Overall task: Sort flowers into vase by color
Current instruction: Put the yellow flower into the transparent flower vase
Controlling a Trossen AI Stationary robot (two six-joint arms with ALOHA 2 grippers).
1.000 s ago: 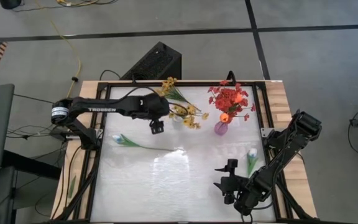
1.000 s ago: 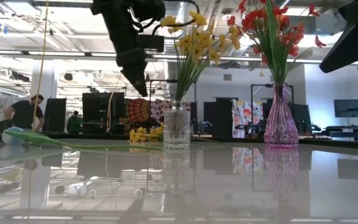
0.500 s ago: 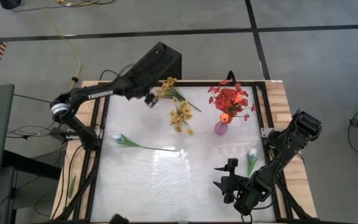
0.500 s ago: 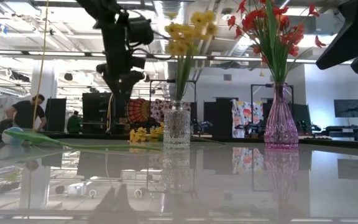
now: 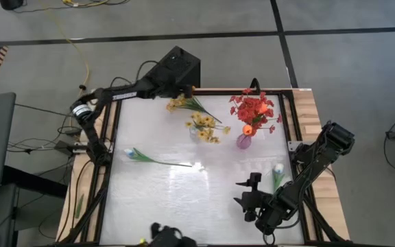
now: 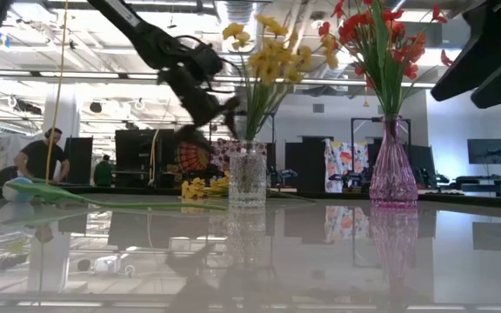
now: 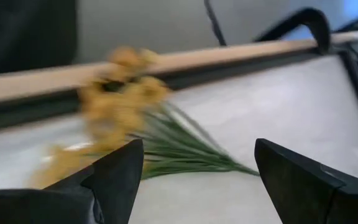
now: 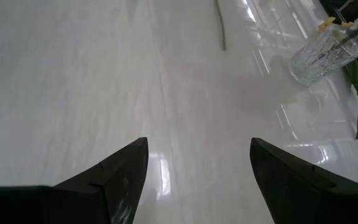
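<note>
- The left gripper (image 5: 172,84) hung at the table's far edge with its fingers spread and empty, right above a yellow spray (image 5: 184,103) that lay flat on the table (image 5: 184,199), in line for pickup.
- The right gripper (image 5: 251,186) waited low at the near right, fingers spread, holding nothing.
- Done so far, judging by the layout: yellow blossoms (image 5: 208,127) stood in the clear vase (image 6: 247,175) at mid-table, and red blossoms (image 5: 256,110) with one orange tulip (image 5: 247,129) filled the purple vase (image 6: 393,169) to its right.
- Still loose: the yellow spray, a white tulip (image 5: 130,154) on a long stem at the left, and another white tulip (image 5: 278,169) at the right near the waiting arm.
</note>
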